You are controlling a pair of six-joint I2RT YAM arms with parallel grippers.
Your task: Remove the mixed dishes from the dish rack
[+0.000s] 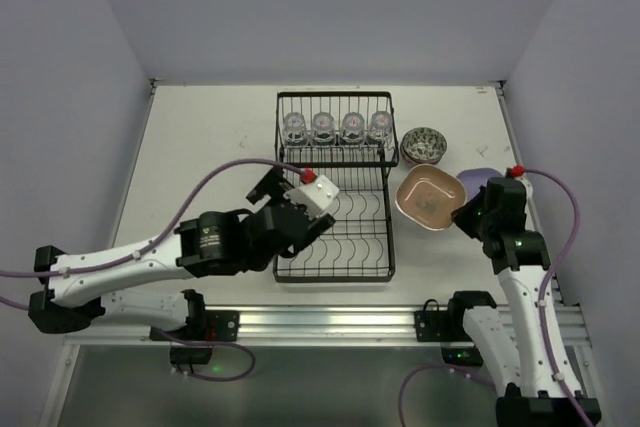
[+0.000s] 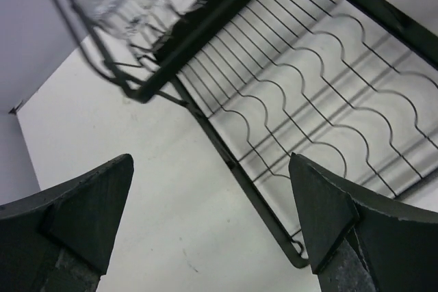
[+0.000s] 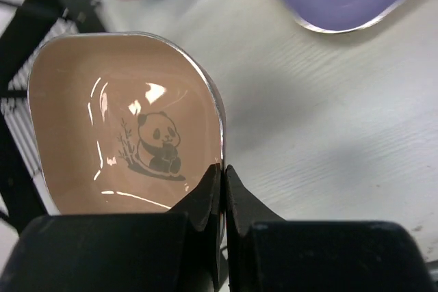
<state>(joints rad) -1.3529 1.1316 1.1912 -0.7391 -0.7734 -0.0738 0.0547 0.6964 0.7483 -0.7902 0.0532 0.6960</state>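
While the left gripper (image 2: 210,163) hangs with its jaws spread wide and nothing between them, it sits over the nine o'clock edge of the dish rack (image 1: 335,275), with bare table (image 1: 200,147) below its fingers in the left wrist view. The rack's lower tray of wavy dividers holds no dishes. On the raised shelf at its twelve o'clock end, four clear glass cups (image 1: 337,127) stand in a row. Just off the rack at three o'clock hangs the tan plate (image 1: 430,197), a panda printed inside it. A patterned bowl (image 1: 424,144) stands on the table at twelve o'clock from that plate. The right gripper (image 3: 222,169) is clamped narrow on the tan plate's rim at its four o'clock side. The purple plate (image 1: 485,175) lies at two o'clock from the tan one, partly hidden by the right arm.
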